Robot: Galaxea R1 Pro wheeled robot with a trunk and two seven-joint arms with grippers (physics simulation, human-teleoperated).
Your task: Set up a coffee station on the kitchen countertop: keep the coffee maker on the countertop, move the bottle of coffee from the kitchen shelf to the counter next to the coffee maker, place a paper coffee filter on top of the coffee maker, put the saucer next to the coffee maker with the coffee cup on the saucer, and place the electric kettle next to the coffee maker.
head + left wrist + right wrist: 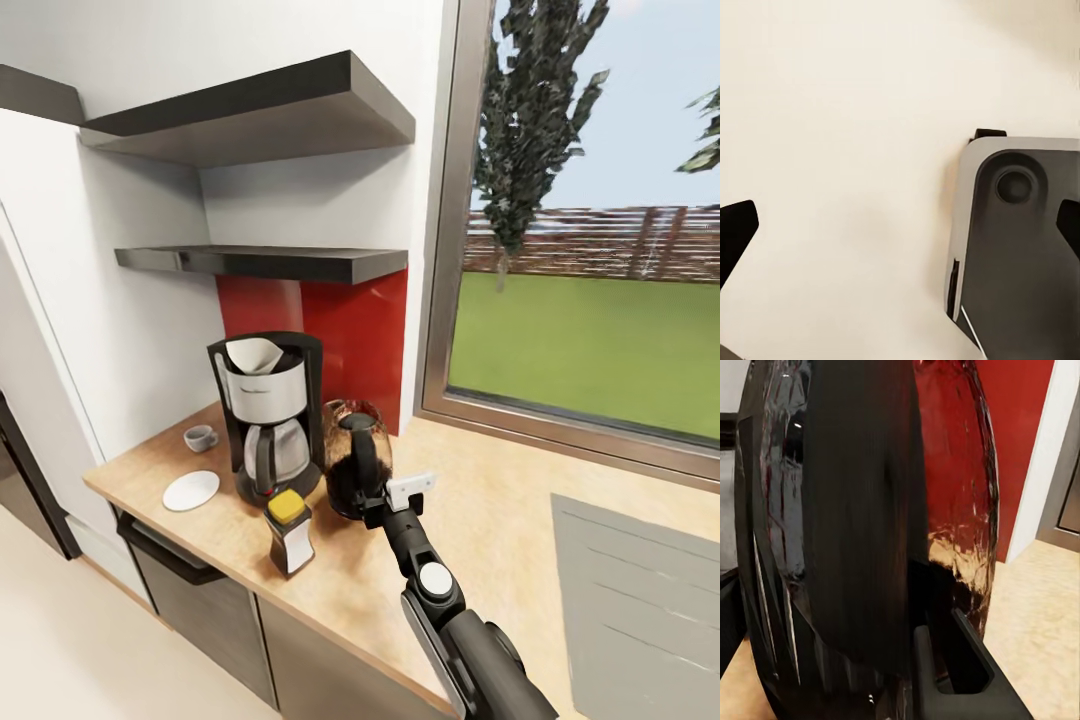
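Gripping the electric kettle (352, 455) handle, right pincer (372, 508) beside coffee maker (266, 415).

Red backsplash (355, 325), yellow-lidded coffee bottle (289, 533)

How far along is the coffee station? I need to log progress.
Done: filter on the coffee maker, coffee bottle beside it. In hand: right gripper at the kettle handle beside the maker. Left: cup onto the saucer.

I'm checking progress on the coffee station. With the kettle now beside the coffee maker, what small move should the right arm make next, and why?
Probably open the right gripper and back off: the electric kettle stands on the countertop beside the coffee maker.
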